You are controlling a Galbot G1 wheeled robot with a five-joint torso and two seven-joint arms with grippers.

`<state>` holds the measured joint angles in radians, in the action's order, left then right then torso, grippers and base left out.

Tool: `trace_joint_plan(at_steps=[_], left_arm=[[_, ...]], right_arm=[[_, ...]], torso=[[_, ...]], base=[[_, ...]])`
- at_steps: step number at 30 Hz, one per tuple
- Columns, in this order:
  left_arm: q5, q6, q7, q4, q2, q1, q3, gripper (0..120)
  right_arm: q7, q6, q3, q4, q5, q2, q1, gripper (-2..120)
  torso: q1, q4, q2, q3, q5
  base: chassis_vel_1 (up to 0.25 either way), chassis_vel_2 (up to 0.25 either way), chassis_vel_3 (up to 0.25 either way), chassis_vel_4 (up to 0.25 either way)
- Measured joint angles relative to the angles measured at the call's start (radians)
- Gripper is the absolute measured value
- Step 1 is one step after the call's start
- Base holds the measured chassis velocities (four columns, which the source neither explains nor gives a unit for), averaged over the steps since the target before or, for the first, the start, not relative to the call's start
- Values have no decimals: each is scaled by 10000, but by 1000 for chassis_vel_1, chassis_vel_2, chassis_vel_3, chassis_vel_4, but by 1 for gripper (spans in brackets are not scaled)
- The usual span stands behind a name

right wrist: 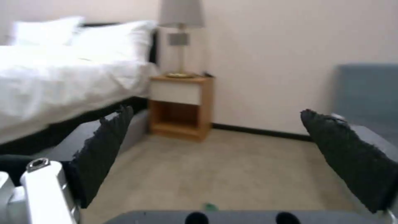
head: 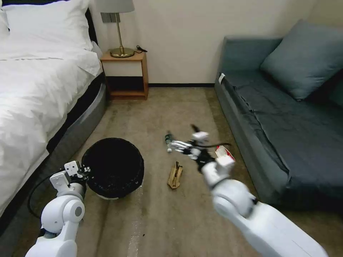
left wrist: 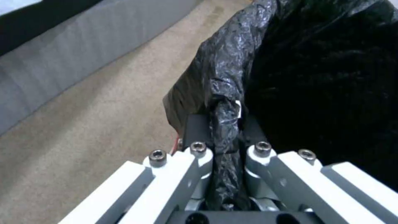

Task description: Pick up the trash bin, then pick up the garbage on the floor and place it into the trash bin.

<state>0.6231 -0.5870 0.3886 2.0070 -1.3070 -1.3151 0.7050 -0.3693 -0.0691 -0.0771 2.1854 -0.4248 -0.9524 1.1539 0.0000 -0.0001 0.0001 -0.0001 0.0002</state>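
In the head view, the round squat trash bin lined with a black plastic bag [head: 113, 167] is held up above the beige carpet [head: 160, 217] beside the white bed [head: 32, 92]. The left gripper [head: 85, 170] is holding its rim. The right gripper [head: 178, 145] is hovering over the clear bottle with green label [head: 168, 140], with the tan cardboard piece [head: 175, 175] and the red-and-white wrapper [head: 223, 151] near it.

In the left wrist view, the jaws are clamping narrowly on the bin's bag-covered rim [left wrist: 226, 124].

In the right wrist view, the dark pads [right wrist: 104, 149] are standing wide apart; a green spot low down is possibly the bottle.
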Motion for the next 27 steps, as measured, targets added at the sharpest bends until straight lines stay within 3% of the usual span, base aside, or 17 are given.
trace_joint_plan(at_steps=[4,5,8,9,10,14,27], left_arm=[[2,0,0,1,-26,3,-2,4],[3,0,-1,26,-31,1,6,4],[3,0,0,61,-25,-11,41,4],[5,0,1,89,-11,-24,97,4],[5,0,1,89,-11,-24,97,4],[7,2,4,147,23,-84,172,4],[8,55,4,269,0,-210,242,4]], right_arm=[[-197,-2,-442,321,404,-157,958,100],[-241,145,-733,495,1179,-480,1826,100],[-327,212,-857,543,1864,-854,2320,100],[-455,302,-978,559,2621,-1392,2781,100],[-455,302,-978,559,2621,-1392,2781,100],[-890,368,-1058,531,4064,-2738,3548,100],[-627,676,-1156,187,4330,-3076,3676,100]], torso=[[0,-1,0,0,1],[0,0,0,0,-1],[0,0,0,0,-2],[0,1,0,0,-3],[0,1,0,0,-3],[0,1,0,0,-4],[0,2,0,1,-3]], base=[[0,0,0,0],[0,0,0,0],[0,0,0,0],[0,0,0,0],[0,0,0,0],[0,0,0,0],[0,0,0,0]])
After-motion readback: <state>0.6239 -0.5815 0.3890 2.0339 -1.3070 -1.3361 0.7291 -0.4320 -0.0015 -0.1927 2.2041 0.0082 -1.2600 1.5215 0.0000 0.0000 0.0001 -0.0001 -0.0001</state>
